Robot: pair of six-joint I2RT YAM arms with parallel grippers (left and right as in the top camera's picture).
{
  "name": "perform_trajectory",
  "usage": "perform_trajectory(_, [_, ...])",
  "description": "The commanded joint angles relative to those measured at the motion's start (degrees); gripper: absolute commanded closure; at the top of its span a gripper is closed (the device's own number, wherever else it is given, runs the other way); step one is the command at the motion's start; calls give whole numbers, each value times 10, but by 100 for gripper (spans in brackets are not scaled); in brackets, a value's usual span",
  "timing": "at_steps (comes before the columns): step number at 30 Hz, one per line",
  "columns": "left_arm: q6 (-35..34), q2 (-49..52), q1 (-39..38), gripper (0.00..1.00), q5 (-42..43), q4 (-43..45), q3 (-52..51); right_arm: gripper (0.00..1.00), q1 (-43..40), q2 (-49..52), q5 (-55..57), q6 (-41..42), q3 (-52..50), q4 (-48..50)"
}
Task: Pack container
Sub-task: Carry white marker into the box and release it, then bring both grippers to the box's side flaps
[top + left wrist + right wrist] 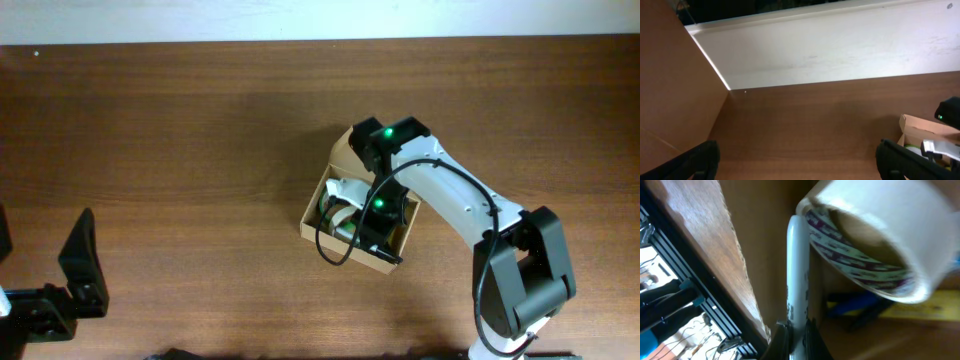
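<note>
Right claw point(795, 337) hangs inside the box point(311, 208), and its 2 fingers look pinched on a thin white stick point(796, 270) that runs straight out from them; the grip is partly cut off at the frame edge, so that is a judgement. A tape roll point(875, 230) sits just beside the stick, tilted against the box wall, with blurred blue and yellow things below it. The box lies right of the table point(180, 150) centre, lid flap point(345, 152) open on the far side, its long axis running roughly left to right and slightly skewed. Directly under the right arm, it is well apart from the left claw point(797, 152), which is spread wide and holds nothing. Any release is therefore straight down.
</note>
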Motion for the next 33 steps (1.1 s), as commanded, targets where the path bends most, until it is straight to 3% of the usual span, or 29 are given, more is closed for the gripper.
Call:
perform_trajectory(1, [11,0,3,1,-5,0,-1,96,2,3,-24,-13,-17,11])
perform_trajectory(4, [11,0,3,0,-1,0,-1,92,2,3,-24,-11,-16,12])
perform_trajectory(5, [11,0,3,0,3,0,-1,81,2,3,-24,-11,-16,12])
perform_trajectory(9, [11,0,3,0,5,0,-1,52,2,3,-24,-11,-15,18])
perform_trajectory(12, [11,0,3,0,5,0,-1,46,2,3,-24,-8,-9,19])
perform_trajectory(21, [11,0,3,0,5,0,-1,44,2,3,-22,17,63,17])
perform_trajectory(23, [11,0,3,0,5,0,-1,45,2,3,-17,34,103,10])
perform_trajectory(25, [11,0,3,1,5,0,-1,61,2,3,-8,56,162,1])
perform_trajectory(28, [11,0,3,0,5,0,-1,95,2,3,7,77,270,-29])
perform_trajectory(33, [11,0,3,0,5,0,-2,96,2,3,65,168,401,-72])
